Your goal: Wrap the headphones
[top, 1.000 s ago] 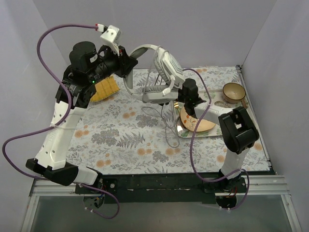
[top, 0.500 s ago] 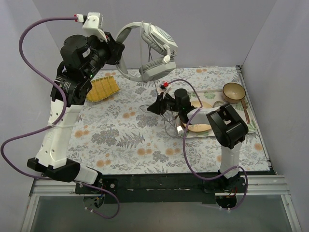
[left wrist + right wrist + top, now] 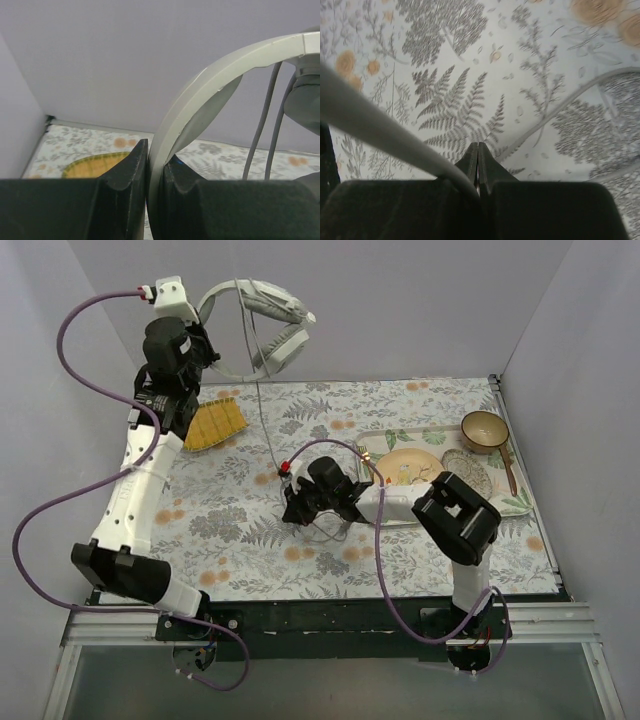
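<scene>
The table (image 3: 230,540), covered in a fern-and-flower print, fills the top view and carries all the loose things. The left arm (image 3: 135,495) rises from the near left corner to the far left wall. The right arm (image 3: 460,530) bends low and reaches left across the middle of the table.

The headphones (image 3: 283,340) hang in the air above the far left edge of the table, well clear of it, with the headband (image 3: 213,308) toward the left arm and the earcups to the right. On the right half lies a tray (image 3: 520,502). It carries a tan plate (image 3: 405,465), and a brown bowl (image 3: 483,428) sits at its far right corner. A yellow mat (image 3: 215,425) lies at the far left, under the raised arm; in the left wrist view we see it (image 3: 95,167) below and beyond the fingers.

The cord (image 3: 265,420) drops from the headphones in a nearly straight line to the right arm's tip, and loose loops of it lie on the table just beside that tip.

The left claw (image 3: 200,348) is clamped on the headband: in its wrist view the claw (image 3: 154,150) has both fingers pressed against the pale band (image 3: 200,95), and two cord strands (image 3: 260,135) hang to the right. The right claw (image 3: 293,508) sits low over the table. Its wrist view shows the claw (image 3: 478,155) with its tips together and the blurred cord (image 3: 380,130) running in from the left and pinched between the fingers.
</scene>
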Available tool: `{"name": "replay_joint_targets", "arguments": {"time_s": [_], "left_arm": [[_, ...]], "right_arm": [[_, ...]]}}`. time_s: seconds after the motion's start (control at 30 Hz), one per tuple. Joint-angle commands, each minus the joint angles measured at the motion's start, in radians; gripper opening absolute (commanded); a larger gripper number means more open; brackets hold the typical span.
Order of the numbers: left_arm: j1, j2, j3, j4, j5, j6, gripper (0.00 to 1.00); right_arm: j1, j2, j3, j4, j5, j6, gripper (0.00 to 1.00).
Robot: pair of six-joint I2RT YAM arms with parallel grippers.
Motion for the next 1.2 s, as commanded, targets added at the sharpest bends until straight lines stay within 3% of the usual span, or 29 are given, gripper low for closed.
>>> {"name": "replay_joint_targets", "arguments": {"time_s": [0.0,0.13,0.2,0.3,0.47,0.77,0.87,1.07,1.17], "left_arm": [[0.033,0.018,-0.159,0.379,-0.231,0.179,0.00],[0.036,0.048,-0.434,0.694,-0.305,0.504,0.00],[0.036,0.068,-0.503,0.841,-0.330,0.602,0.00],[0.035,0.099,-0.598,0.914,-0.324,0.706,0.00],[0.032,0.092,-0.693,0.876,-0.240,0.748,0.00],[-0.065,-0.043,-0.898,0.759,-0.105,0.923,0.00],[-0.108,-0.106,-0.914,0.556,-0.034,0.910,0.00],[-0.180,-0.154,-0.833,0.188,0.081,0.761,0.00],[-0.189,-0.157,-0.744,0.018,0.220,0.645,0.00]], "right_arm": [[0.073,-0.138,0.045,-0.243,0.113,-0.152,0.01],[0.141,-0.227,0.081,-0.422,0.191,-0.267,0.01],[0.146,-0.293,0.089,-0.492,0.208,-0.282,0.01],[0.146,-0.380,0.106,-0.550,0.269,-0.301,0.01],[0.132,-0.459,0.173,-0.639,0.517,-0.353,0.01],[-0.037,-0.479,0.339,-0.688,0.677,-0.396,0.01],[-0.098,-0.467,0.377,-0.673,0.677,-0.426,0.01],[-0.245,-0.431,0.414,-0.590,0.483,-0.451,0.01],[-0.299,-0.390,0.449,-0.564,0.352,-0.431,0.01]]}}
